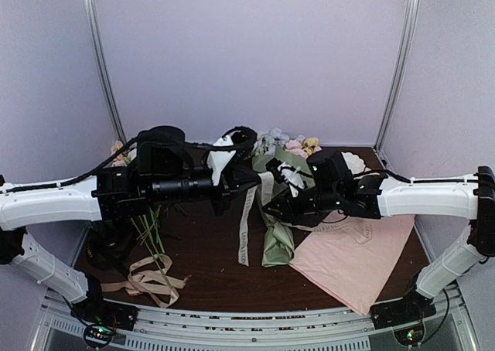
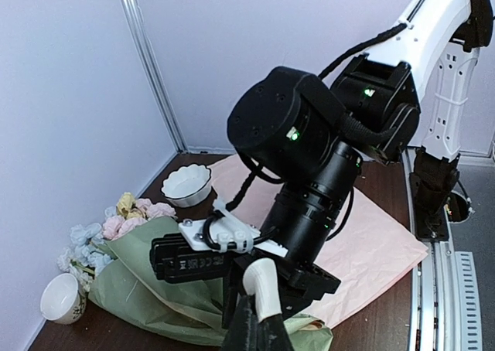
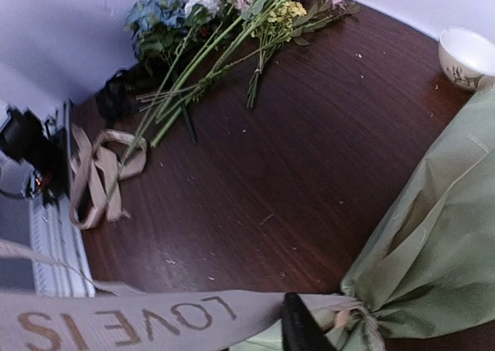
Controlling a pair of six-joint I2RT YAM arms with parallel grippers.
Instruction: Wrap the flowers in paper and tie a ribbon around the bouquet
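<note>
The bouquet (image 1: pixel 278 239) lies mid-table as an olive-green paper (image 2: pixel 147 289) cone, with its flowers (image 1: pixel 294 144) at the far end. The lettered cream ribbon (image 3: pixel 139 320) runs taut to the cone's gathered neck (image 3: pixel 363 320), and a length of it hangs to the table (image 1: pixel 245 227). My left gripper (image 2: pixel 263 332) is shut, and a cream strip of the ribbon (image 2: pixel 267 285) rises from between its fingers. My right gripper (image 1: pixel 274 200) hovers at the neck. Only one black fingertip (image 3: pixel 298 328) shows there, against the ribbon, but its jaws are slightly open and closing.
Loose green-stemmed flowers (image 3: pixel 209 57) and a plain tan ribbon (image 3: pixel 97 173) lie on the left. A pink sheet (image 1: pixel 356 258) covers the right front. A white scalloped bowl (image 2: pixel 187 185) and a small cup (image 2: pixel 62 298) stand near the back wall.
</note>
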